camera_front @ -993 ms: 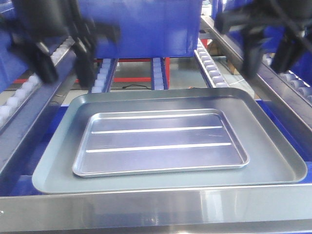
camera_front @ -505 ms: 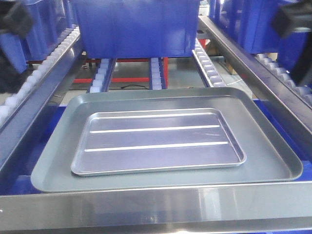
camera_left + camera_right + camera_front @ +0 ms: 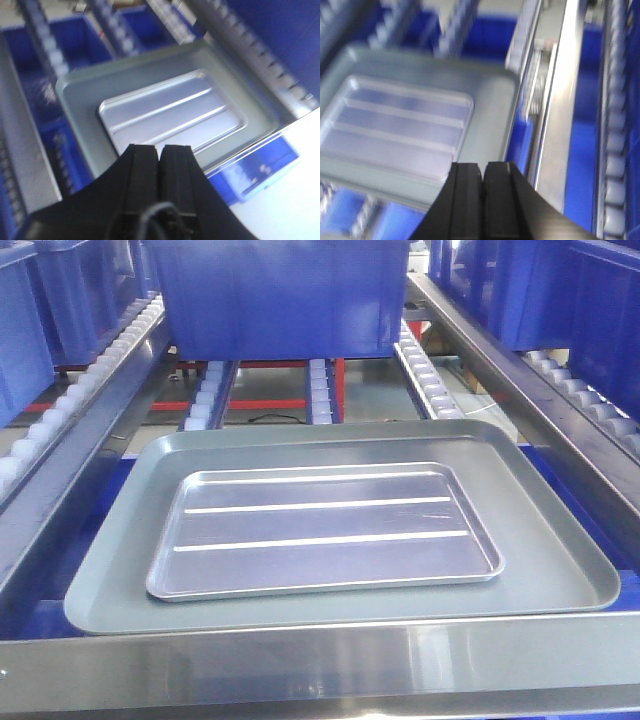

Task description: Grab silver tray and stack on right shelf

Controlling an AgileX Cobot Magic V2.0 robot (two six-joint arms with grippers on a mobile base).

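The silver tray point(image 3: 325, 530), shiny with two raised ridges, lies flat inside a larger dull grey tray point(image 3: 560, 560) on the shelf, behind its broad steel front lip point(image 3: 320, 665). It also shows in the left wrist view point(image 3: 170, 112) and in the right wrist view point(image 3: 395, 125). My left gripper point(image 3: 160, 148) is shut and empty, held high above the trays. My right gripper point(image 3: 482, 165) is shut and empty, above the grey tray's right edge. Neither gripper shows in the front view.
A big blue bin point(image 3: 285, 295) stands on the roller rails point(image 3: 320, 390) behind the trays. More blue bins stand at far left point(image 3: 20, 330) and far right point(image 3: 580, 300). Steel side rails with white rollers point(image 3: 575, 400) flank the trays.
Both arms, which hung over the back of the trays a second ago, have lifted out of the front view. The trays have not moved.
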